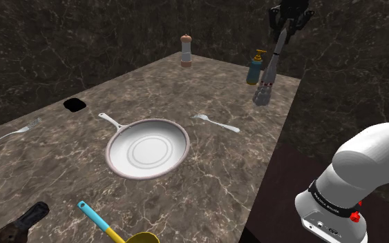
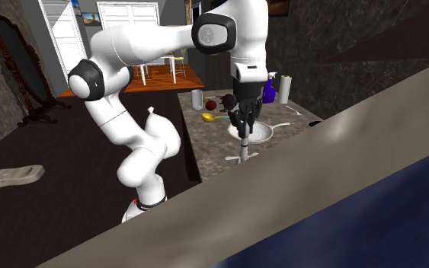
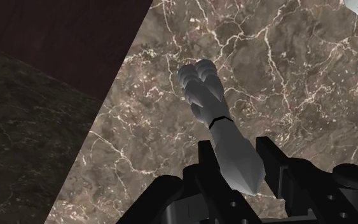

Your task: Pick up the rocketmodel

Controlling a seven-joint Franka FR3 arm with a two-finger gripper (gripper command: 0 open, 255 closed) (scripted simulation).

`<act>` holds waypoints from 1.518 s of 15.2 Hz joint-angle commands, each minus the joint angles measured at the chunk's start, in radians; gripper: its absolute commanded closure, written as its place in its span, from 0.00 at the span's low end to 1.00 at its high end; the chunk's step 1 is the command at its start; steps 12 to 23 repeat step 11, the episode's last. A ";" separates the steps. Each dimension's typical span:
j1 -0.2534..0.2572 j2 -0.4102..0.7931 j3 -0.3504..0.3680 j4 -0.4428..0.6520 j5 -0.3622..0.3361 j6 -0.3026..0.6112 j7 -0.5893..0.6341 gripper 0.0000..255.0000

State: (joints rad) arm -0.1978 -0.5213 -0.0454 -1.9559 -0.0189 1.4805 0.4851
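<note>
The rocket model (image 3: 214, 118) is a slim grey body with a cluster of nozzles at its lower end and a pointed nose up between my fingers. My gripper (image 3: 238, 156) is shut on the rocket near its nose. In the shoulder view the rocket (image 1: 268, 74) hangs tilted under the gripper (image 1: 281, 38), over the far right corner of the marble table (image 1: 206, 179). Its base is close to the surface; I cannot tell if it touches. In the second exterior view the gripper (image 2: 242, 122) holds the rocket (image 2: 244, 145) near the table's edge.
A white frying pan (image 1: 148, 150) lies mid-table, with a fork (image 1: 217, 123) beside it and another fork (image 1: 10, 134) at the left. A pepper mill (image 1: 186, 50) and a blue soap bottle (image 1: 255, 69) stand at the far edge. A yellow scoop (image 1: 106, 224) and a dark bottle (image 1: 20, 224) lie in front.
</note>
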 commanded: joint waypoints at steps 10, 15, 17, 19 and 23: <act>0.002 0.065 0.001 0.201 0.002 -0.137 -0.001 1.00; 0.002 0.065 0.001 0.201 0.002 -0.137 -0.001 1.00; 0.002 0.065 0.001 0.201 0.002 -0.137 -0.001 1.00; 0.002 0.065 0.001 0.201 0.002 -0.137 -0.001 1.00; 0.002 0.065 0.001 0.201 0.002 -0.137 -0.001 1.00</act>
